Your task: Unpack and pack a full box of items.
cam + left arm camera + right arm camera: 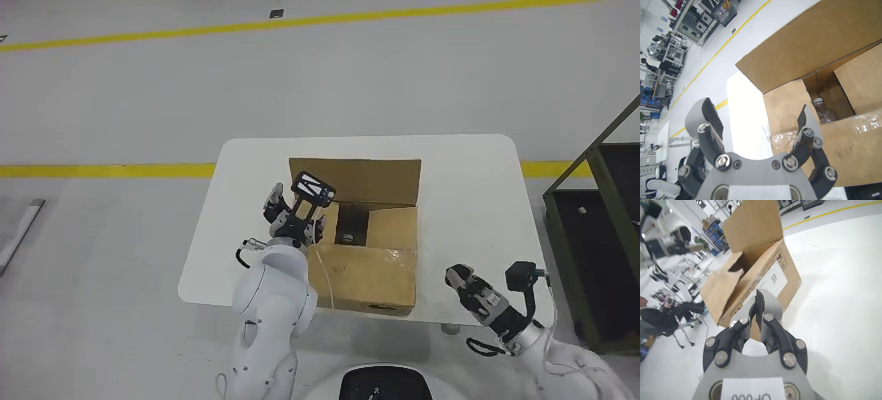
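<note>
White table (470,180), green rack (600,240)

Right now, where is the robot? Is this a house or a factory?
Probably a factory hall or robot lab, not a house: yellow lines painted on the wide bare floor, metal racks of equipment behind, and a cardboard box on a white work table.
</note>
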You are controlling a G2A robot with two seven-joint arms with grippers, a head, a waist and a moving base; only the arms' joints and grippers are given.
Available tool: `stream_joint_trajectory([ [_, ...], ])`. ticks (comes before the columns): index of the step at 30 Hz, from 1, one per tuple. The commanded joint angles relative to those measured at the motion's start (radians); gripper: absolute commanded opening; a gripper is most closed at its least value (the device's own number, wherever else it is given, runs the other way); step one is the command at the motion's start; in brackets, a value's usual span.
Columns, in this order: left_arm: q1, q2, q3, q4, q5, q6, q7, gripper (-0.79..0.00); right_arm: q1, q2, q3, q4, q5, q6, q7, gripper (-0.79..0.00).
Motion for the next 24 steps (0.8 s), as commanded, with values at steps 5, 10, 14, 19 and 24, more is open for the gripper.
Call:
stream_joint_trajectory([
  [5,0.0,0.0,0.0,0.0,0.0,0.0,0.0,0.0,0.049,0.025,0.073,-0.01,0.29,-0.025,0.311,-0.785],
  [10,0.055,0.004,-0.013,-0.034,-0.027,0.011,0.034,0.0,0.049,0.027,0.077,-0.009,0.3,-0.027,0.328,-0.785],
  [14,0.1,0.008,-0.03,-0.089,-0.055,0.012,0.035,0.0,0.049,0.027,0.077,-0.009,0.3,-0.027,0.328,-0.785],
  [19,0.168,0.016,-0.08,-0.146,-0.04,0.04,0.055,0.0,0.06,0.028,0.07,-0.009,0.314,-0.011,0.325,-0.785],
  [24,0.215,0.022,-0.094,-0.175,0.013,0.067,0.068,0.0,0.126,0.028,0.037,0.016,0.393,0.013,0.366,-0.785],
])
